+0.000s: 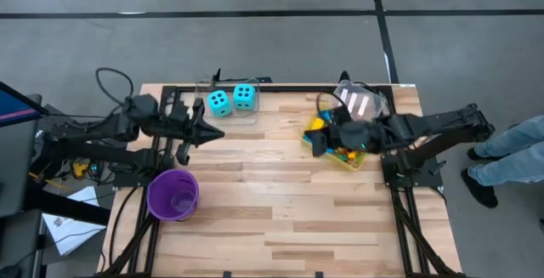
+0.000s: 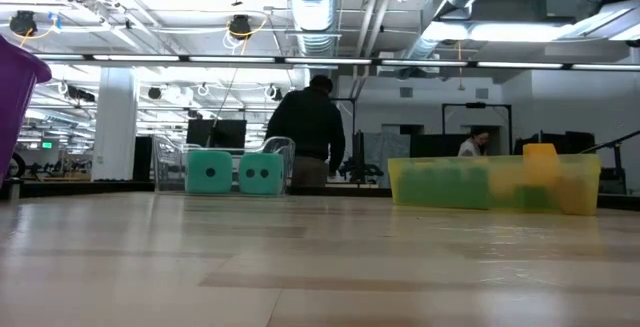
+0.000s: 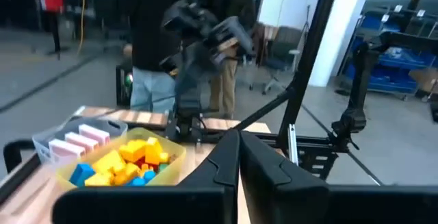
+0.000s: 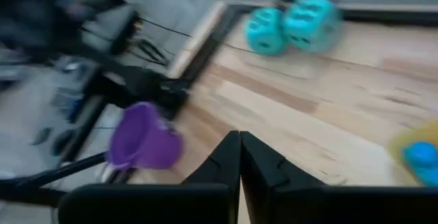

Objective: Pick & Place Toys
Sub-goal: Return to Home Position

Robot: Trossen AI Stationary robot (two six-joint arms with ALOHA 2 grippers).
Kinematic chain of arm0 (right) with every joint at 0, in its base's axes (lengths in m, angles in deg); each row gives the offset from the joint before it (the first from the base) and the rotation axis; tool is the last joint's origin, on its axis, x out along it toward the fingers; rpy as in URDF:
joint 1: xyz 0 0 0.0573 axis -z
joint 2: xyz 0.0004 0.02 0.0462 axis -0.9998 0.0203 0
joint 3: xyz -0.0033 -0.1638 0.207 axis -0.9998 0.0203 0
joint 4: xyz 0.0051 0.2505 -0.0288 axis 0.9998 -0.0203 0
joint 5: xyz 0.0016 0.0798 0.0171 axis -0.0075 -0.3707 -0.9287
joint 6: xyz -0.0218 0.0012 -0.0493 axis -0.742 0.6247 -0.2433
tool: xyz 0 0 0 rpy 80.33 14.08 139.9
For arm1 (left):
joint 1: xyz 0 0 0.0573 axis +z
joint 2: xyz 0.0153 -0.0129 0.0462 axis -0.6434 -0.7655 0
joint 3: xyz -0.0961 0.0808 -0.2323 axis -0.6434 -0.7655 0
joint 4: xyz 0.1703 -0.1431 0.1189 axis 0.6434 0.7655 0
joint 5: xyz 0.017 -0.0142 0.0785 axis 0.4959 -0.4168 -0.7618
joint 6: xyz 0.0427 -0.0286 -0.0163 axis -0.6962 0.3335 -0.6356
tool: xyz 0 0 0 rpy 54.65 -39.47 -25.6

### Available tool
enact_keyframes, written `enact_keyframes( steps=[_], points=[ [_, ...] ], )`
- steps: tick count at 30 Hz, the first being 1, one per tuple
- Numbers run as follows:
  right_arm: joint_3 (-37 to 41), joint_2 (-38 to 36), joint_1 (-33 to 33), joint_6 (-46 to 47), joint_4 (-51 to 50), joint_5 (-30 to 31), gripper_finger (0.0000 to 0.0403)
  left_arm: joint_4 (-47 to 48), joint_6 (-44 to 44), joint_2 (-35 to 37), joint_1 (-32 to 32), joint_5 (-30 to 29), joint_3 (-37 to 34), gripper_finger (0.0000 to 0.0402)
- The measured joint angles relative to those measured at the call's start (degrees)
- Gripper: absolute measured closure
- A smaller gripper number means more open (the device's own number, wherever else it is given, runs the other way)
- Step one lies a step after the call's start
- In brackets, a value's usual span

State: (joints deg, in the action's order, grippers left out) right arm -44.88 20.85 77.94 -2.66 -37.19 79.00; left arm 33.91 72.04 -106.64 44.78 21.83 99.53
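Two cyan dice [image 1: 231, 99] with black dots stand in a clear tray at the table's far edge; they also show in the low view [image 2: 235, 173] and the right wrist view [image 4: 291, 24]. Yellow, orange, blue and red bricks lie heaped in the yellow bin [image 1: 342, 148], which also shows in the left wrist view [image 3: 122, 164]. Pink cards [image 3: 83, 139] stand in a clear box beside the bin. My right gripper [image 1: 318, 144] hangs shut and empty over the bin's left end. My left gripper [image 1: 218, 133] is shut and empty at the table's left, near the dice.
A purple cup [image 1: 172, 195] stands near the table's left edge, on the near side of my left arm. The clear card box [image 1: 361, 104] sits at the far right. Bare wood lies between the two arms. A person stands at the right [image 1: 510, 146], others beyond the table [image 2: 310, 127].
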Motion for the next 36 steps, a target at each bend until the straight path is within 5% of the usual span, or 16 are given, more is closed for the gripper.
enact_keyframes(
  steps=[7,17,36],
  points=[
    [0.0,0.0,-10.8,-1.3,5.3,6.0,0.0402,-6.4,-1.7,14.3,-3.4,-4.5,-16.0,0.0401],
    [0.0,0.0,-16.1,-3.7,9.4,6.7,0.0402,-5.9,-6.9,33.6,-12.7,-11.7,-30.3,0.0401],
    [0.0,6.0,-24.4,-3.5,20.6,13.0,0.0403,-6.8,-7.8,44.8,-14.0,-10.0,-47.3,0.0401]
  ],
)
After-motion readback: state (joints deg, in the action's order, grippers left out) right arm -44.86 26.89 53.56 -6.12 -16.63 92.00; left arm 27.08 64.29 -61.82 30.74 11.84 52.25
